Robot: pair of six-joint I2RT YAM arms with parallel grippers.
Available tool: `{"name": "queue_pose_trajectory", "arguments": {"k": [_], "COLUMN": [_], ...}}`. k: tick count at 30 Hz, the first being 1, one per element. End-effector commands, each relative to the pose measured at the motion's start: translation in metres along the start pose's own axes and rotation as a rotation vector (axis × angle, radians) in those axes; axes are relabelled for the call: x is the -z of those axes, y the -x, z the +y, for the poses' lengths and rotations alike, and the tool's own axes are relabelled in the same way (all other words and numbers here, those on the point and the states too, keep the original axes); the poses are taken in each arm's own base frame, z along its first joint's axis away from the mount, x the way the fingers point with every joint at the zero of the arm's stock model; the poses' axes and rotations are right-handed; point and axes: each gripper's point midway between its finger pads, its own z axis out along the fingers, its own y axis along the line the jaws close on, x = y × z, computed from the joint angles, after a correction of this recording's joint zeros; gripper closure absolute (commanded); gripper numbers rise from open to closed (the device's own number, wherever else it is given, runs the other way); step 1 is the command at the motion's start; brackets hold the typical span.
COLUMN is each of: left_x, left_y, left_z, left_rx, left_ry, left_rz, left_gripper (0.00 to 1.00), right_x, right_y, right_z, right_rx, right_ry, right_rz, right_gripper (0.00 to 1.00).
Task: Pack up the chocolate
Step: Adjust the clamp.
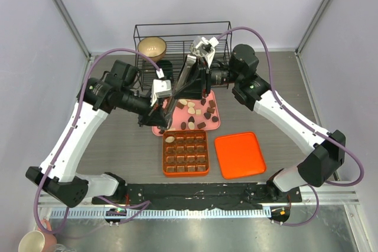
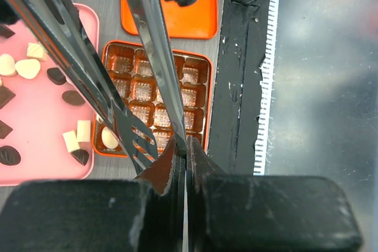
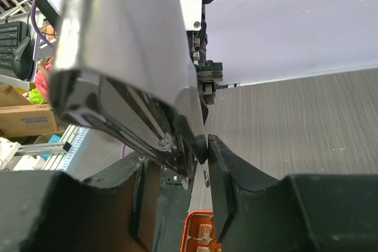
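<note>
Pinching flat together, the matte black fingers of the left gripper (image 2: 186, 150) clamp one thin blade of the steel tongs (image 2: 156, 57). The tongs' other arm ends in a slotted head, seen over the orange gridded box (image 2: 190, 95) in the left wrist view. The right gripper (image 3: 205, 146) is at the tongs as well, its curved black fingers part open around the edge of a broad, mirror-bright blade. Both grippers hang close together above the pink tray (image 2: 35, 110), just beyond the box's far side.

The box has a glossy copper-brown insert of square cells. One cream oval piece (image 2: 109, 138) sits in the cell at its far-left corner. The rest of the chocolate (image 2: 28, 68) lies loose on the smooth tray: rounded cream pieces, cream cubes, dark ovals and flat dark squares. An orange lid (image 2: 195, 4), flat with rounded corners, lies just right of the box on the grey wood-grain table (image 3: 307, 122).
</note>
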Motion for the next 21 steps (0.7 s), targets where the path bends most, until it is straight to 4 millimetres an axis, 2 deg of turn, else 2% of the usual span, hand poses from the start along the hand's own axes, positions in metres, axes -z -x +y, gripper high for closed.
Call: {"name": "queue_pose_trajectory", "arguments": {"k": [1, 4, 10, 13, 14, 16, 17, 19, 20, 21], "left_x": [0.020, 0.019, 0.021, 0.024, 0.027, 0.030, 0.035, 0.043, 0.052, 0.059], "left_y": [-0.042, -0.041, -0.043, -0.044, -0.043, -0.041, -0.045, -0.040, -0.042, -0.036], "left_z": [-0.056, -0.056, -0.053, -0.047, -0.044, -0.038, -0.026, -0.011, 0.000, 0.007], "left_rx": [0.211, 0.216, 0.211, 0.218, 0.214, 0.226, 0.216, 0.187, 0.175, 0.143], "left_ry": [-0.106, -0.108, -0.086, -0.037, -0.011, 0.046, 0.131, 0.261, 0.348, 0.414], "left_rz": [0.178, 0.180, 0.193, 0.212, 0.218, 0.217, 0.239, 0.205, 0.217, 0.186], "left_gripper": [1.00, 1.00, 0.99, 0.89, 0.78, 0.68, 0.56, 0.44, 0.41, 0.39], "right_x": [0.000, -0.003, -0.002, 0.002, 0.002, 0.007, 0.008, 0.013, 0.015, 0.017], "right_y": [0.010, 0.009, 0.012, 0.014, 0.014, 0.010, 0.012, 0.008, 0.009, 0.007], "right_z": [0.012, 0.016, 0.014, 0.013, 0.008, 0.001, 0.004, -0.004, -0.001, -0.009], "right_rx": [0.000, 0.000, 0.033, 0.081, 0.089, 0.131, 0.152, 0.194, 0.217, 0.220], "right_ry": [0.027, 0.036, -0.001, -0.043, -0.082, -0.148, -0.168, -0.242, -0.259, -0.311], "right_rz": [-0.019, -0.017, -0.039, -0.060, -0.071, -0.056, -0.055, -0.037, -0.034, -0.027], "right_gripper": [0.60, 0.63, 0.81, 0.91, 0.96, 0.99, 0.99, 0.99, 0.99, 0.99]}}
